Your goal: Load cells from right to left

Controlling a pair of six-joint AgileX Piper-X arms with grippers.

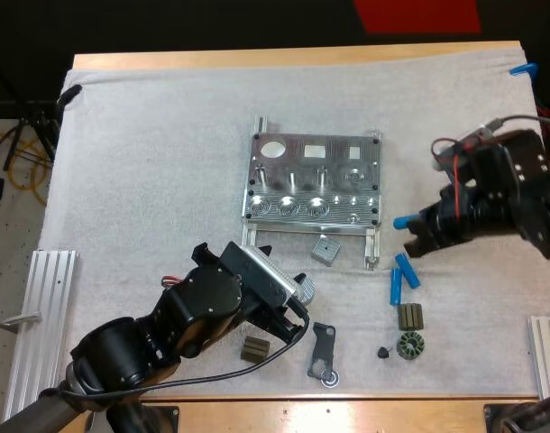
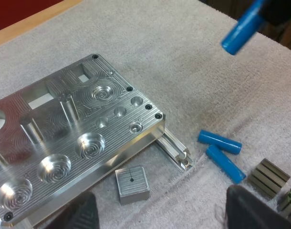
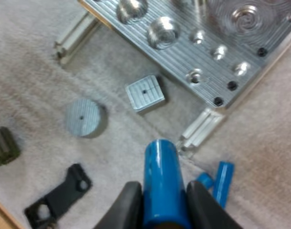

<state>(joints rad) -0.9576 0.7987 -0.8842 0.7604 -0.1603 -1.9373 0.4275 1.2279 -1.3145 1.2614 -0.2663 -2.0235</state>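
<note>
The metal fixture (image 1: 316,180) lies mid-mat, its row of round holes along the near edge (image 3: 193,33) (image 2: 78,129). My right gripper (image 1: 417,234) (image 3: 162,210) hovers just right of the fixture's near right corner, shut on a blue cylinder (image 1: 403,221) (image 3: 161,179) (image 2: 243,28). Two more blue cylinders (image 1: 407,269) (image 1: 395,285) lie on the mat below it (image 2: 220,141) (image 2: 225,163). My left gripper (image 1: 291,311) (image 2: 167,219) hovers high near the front of the mat, open, its fingers (image 2: 250,210) wide apart with nothing between them.
A small square metal block (image 1: 325,250) (image 3: 144,93) and a round metal disc (image 1: 304,287) (image 3: 83,117) lie in front of the fixture. Dark ribbed parts (image 1: 410,316) (image 1: 409,345) (image 1: 254,350) and a black bracket (image 1: 323,352) sit near the front edge. Aluminium rails (image 1: 41,316) flank the mat.
</note>
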